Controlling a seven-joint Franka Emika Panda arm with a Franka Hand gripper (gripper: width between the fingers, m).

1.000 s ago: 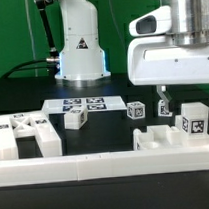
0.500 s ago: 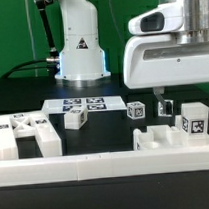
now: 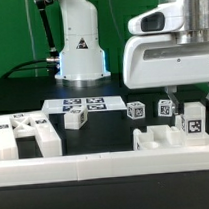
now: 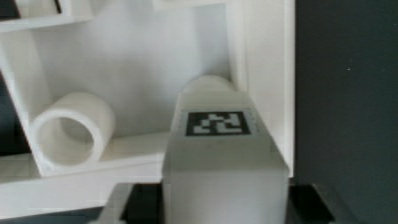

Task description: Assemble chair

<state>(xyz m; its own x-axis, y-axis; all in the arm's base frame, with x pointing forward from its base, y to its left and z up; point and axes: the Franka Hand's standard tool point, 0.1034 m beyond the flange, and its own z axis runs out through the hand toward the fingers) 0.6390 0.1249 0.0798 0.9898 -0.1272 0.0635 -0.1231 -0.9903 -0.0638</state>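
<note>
The chair lies in loose white tagged pieces. An upright post (image 3: 194, 122) with a black-and-white tag stands at the exterior view's right, and my gripper (image 3: 189, 99) is shut on its top. In the wrist view the post (image 4: 221, 140) runs up between my dark fingers (image 4: 143, 203), with the gripper (image 4: 222, 205) clamped on its sides. A chunky notched piece (image 3: 157, 141) lies just beside the post. It shows as a white piece with a round hole (image 4: 68, 130) in the wrist view. Several small tagged blocks (image 3: 136, 110) sit behind.
A long plain white rail (image 3: 96, 169) runs along the front. More chunky white pieces (image 3: 24, 135) lie at the exterior view's left. The marker board (image 3: 80, 103) lies in front of the robot's base (image 3: 77, 49).
The fingers, wide apart a second ago, have closed inward onto the upright post. The arm itself has barely moved.
</note>
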